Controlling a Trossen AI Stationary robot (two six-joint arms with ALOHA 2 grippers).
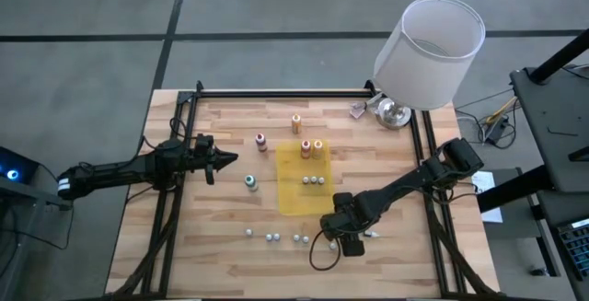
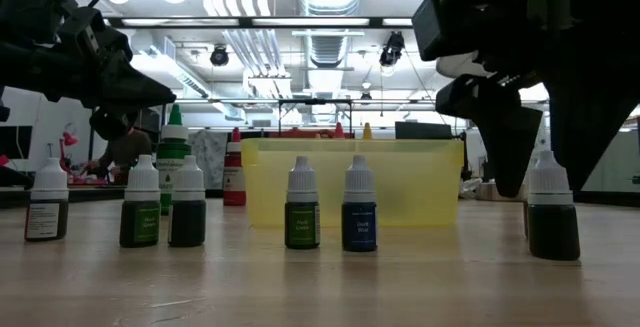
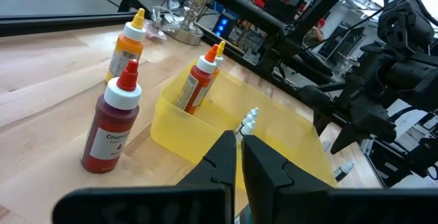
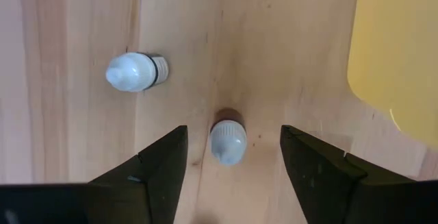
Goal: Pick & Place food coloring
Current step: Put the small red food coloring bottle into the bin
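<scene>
Two dark arms (image 1: 138,167); black wedge-shaped tool fingers (image 4: 321,172).

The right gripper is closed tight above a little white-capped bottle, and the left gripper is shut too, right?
Not quite. The right gripper is open, not closed: the right wrist view shows its fingers spread wide on either side of the white-capped bottle below it. The rest is right: the left gripper is shut.
</scene>
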